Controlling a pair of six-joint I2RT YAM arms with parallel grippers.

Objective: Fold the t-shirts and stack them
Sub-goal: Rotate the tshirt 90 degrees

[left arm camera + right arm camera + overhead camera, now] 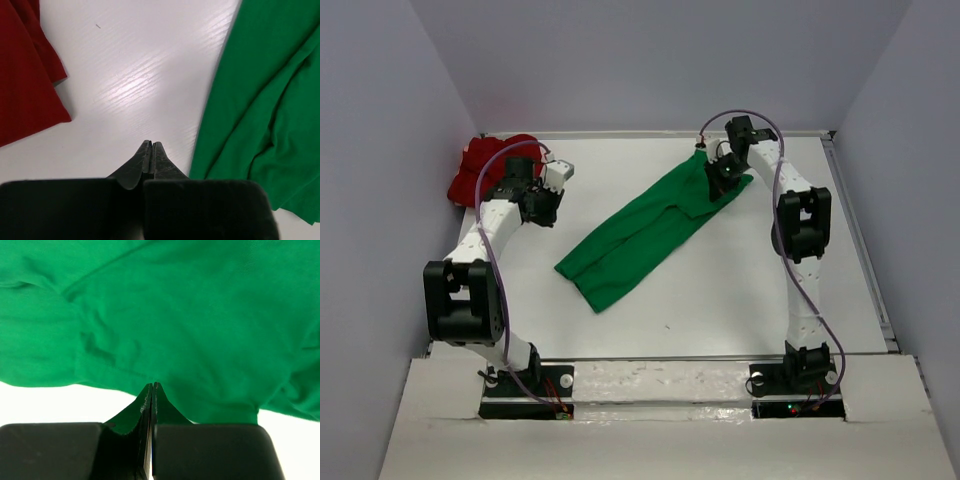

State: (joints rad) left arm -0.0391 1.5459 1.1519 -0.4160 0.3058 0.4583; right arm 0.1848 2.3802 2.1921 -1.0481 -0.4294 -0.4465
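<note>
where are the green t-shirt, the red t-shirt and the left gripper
green t-shirt (653,230), top external view, middle of the long folded cloth
red t-shirt (475,175), top external view, bunched cloth at the far left corner
left gripper (151,144), left wrist view, tips of the shut jaws

- Top: high behind, looking down on the whole table (740,290).
- Left wrist: low, close, between red shirt (25,85) and green shirt (260,100).
- Right wrist: closest, filled by green shirt, shared by all.
</note>
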